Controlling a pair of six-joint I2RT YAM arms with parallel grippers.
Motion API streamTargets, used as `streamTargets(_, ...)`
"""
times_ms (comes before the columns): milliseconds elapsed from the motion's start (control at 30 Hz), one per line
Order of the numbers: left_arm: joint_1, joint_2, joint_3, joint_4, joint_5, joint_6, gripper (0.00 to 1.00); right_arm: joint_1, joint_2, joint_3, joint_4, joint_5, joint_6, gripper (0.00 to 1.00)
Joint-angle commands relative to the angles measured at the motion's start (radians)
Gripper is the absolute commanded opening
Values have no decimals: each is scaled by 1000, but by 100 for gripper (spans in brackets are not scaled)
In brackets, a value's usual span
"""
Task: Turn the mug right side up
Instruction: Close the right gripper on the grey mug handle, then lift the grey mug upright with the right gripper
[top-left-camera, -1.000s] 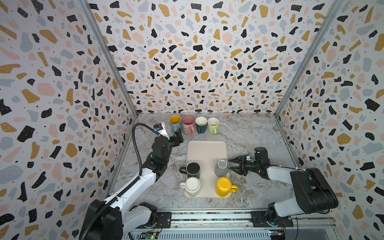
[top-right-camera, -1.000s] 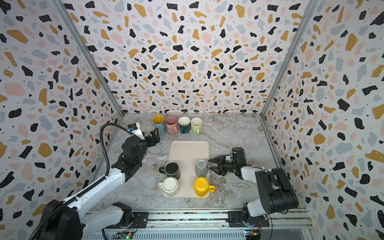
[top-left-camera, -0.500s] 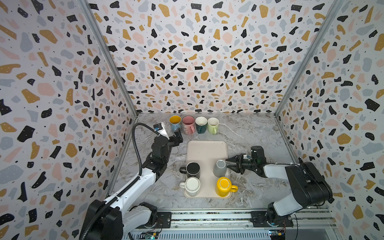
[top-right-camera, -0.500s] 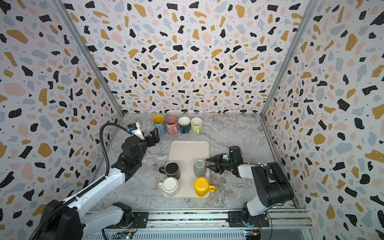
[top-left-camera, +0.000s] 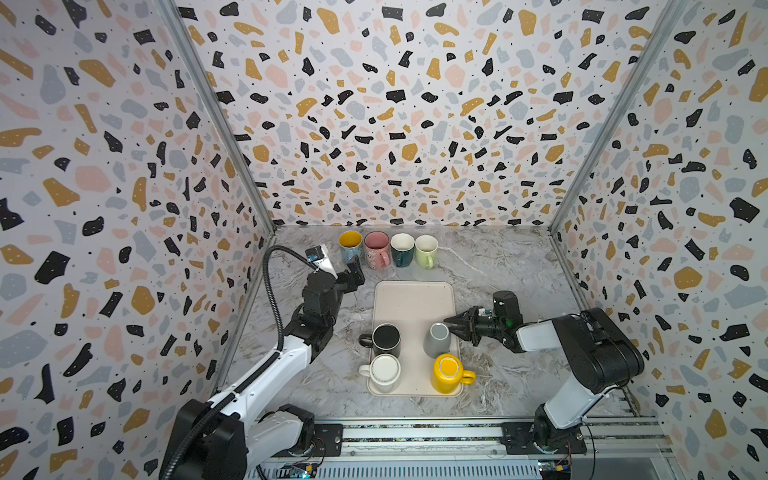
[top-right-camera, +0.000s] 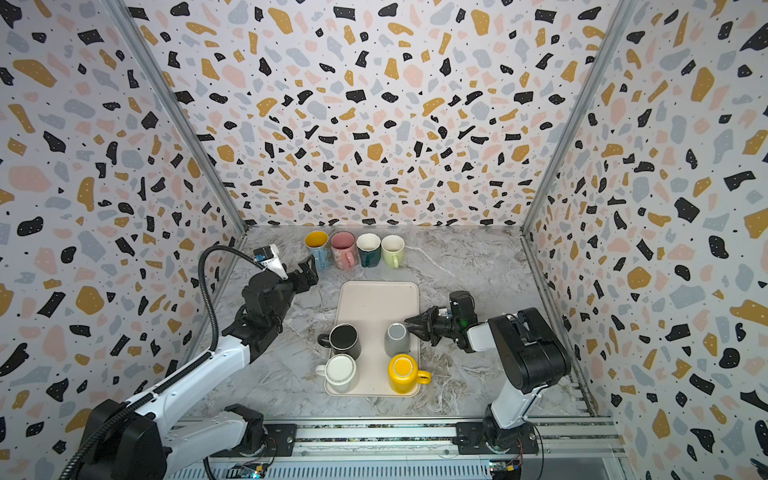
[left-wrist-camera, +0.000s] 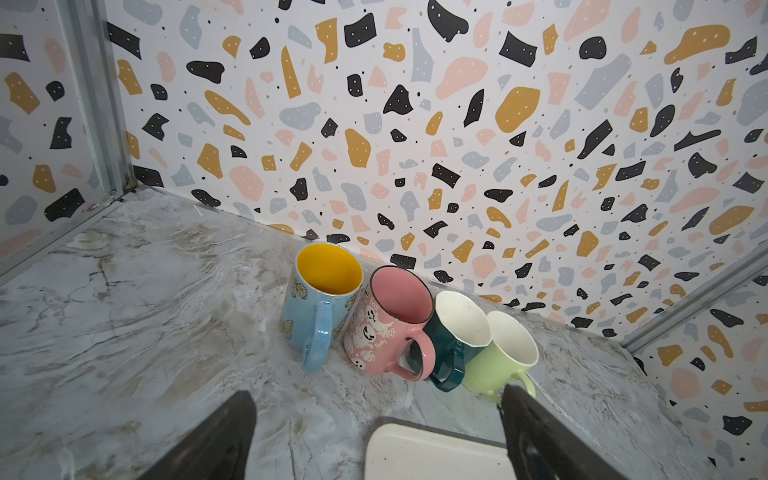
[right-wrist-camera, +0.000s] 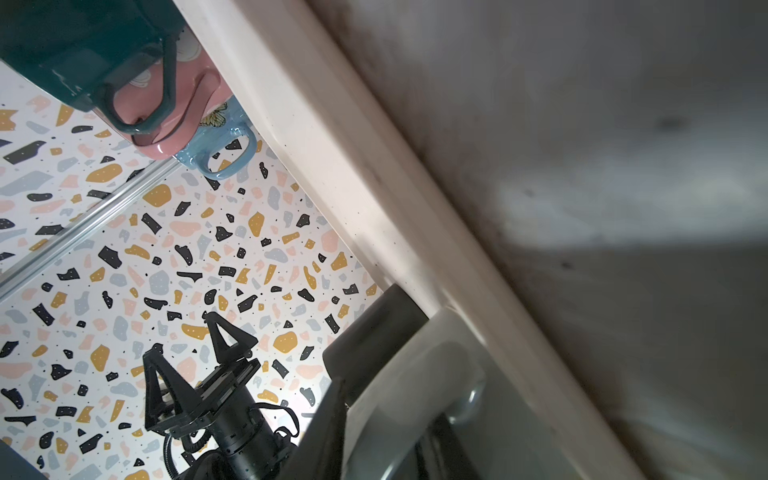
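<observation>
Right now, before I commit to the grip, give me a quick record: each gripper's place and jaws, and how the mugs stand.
left gripper: open, empty, short of the blue mug, not touching it
right gripper: at the grey mug, jaws either side of its handle; pinch not confirmable
tray: grey mug, black mug, white mug, yellow mug, all upside down
back row: blue mug, pink mug, dark green mug, light green mug, all upright
task: grey mug not yet turned

The grey mug (top-left-camera: 436, 341) stands upside down, flat bottom up, near the right edge of the pale tray (top-left-camera: 411, 303), its handle sticking out that way.
</observation>
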Motion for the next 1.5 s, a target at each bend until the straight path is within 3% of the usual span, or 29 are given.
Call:
streamTargets(0,8,9,29,39,-8,13,93,7,19,47,62,-7,17,23)
streamTargets(300,13,13,28,39,-6,10,93,13,89,103,188,-28,68,0)
streamTargets(467,14,10,28,39,-6,9,93,13,108,183,226,-47,55,0)
streamTargets(800,15,-1,20,43,-10,10,93,24,76,308,303,-62,-91,0)
streamTargets(1067,16,7,20,56,24,-2,93,74,-12,379,173,-25,-360,0)
streamTargets(1167,14,5,20,55,28,-1,92,97,-62,419,41,15,-523,0)
streamTargets(1333,15,0,18,50,33,1,91,161,-165,514,-329,213,-884,0)
streamTargets(1467,15,4,17,56,44,-5,91,208,-219,524,-425,353,-1015,0)
